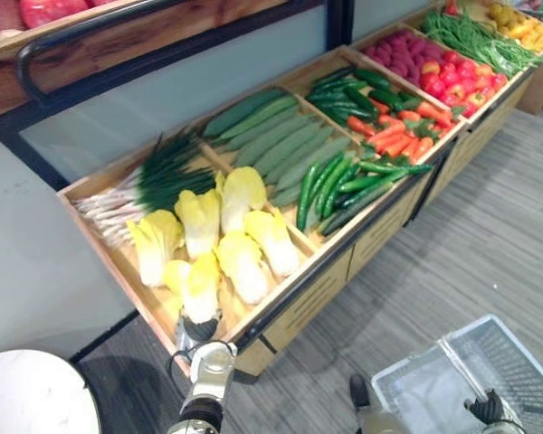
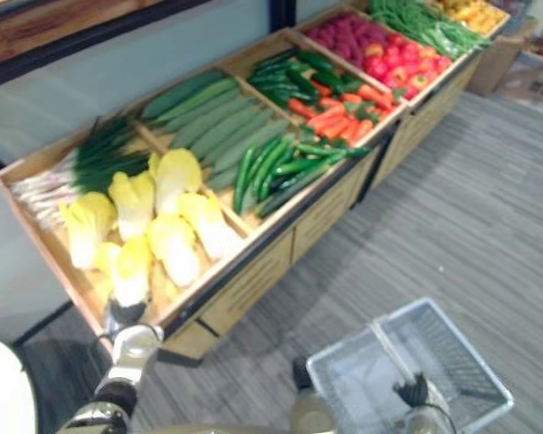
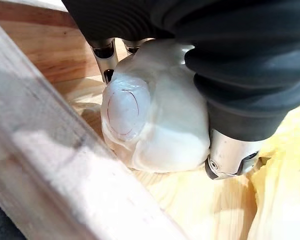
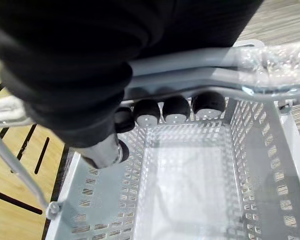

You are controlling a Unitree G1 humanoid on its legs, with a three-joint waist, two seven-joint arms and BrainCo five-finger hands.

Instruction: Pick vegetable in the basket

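Left wrist view: left hand (image 3: 231,156) clamped on a cabbage (image 3: 155,125), at its white base.
Right hand (image 4: 176,109) grips the basket (image 4: 255,165) by its handle.

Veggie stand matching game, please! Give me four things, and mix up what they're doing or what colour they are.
1 left hand
2 right hand
3 scallions
4 basket

A curled round the basket handle
B pale grey mesh
C green tops, white ends
D gripping a napa cabbage

Pairs: 1-D, 2-A, 3-C, 4-B
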